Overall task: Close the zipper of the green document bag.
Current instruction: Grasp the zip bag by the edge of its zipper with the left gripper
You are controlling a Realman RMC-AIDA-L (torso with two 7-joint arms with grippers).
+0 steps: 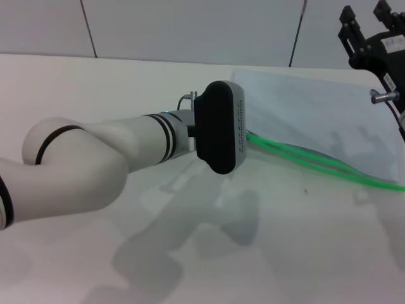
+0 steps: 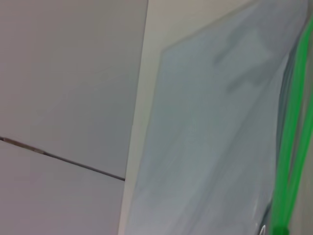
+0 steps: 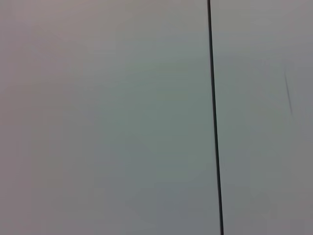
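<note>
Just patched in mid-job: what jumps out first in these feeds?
The left arm fills the head view, its black wrist block parked at the near end of the zipper, hiding its hand. From there the two bright green strips run apart toward the table's right edge, so the bag, flat on the white table, looks unzipped. The right hand hangs raised at the far right, above the bag's corner.
</note>
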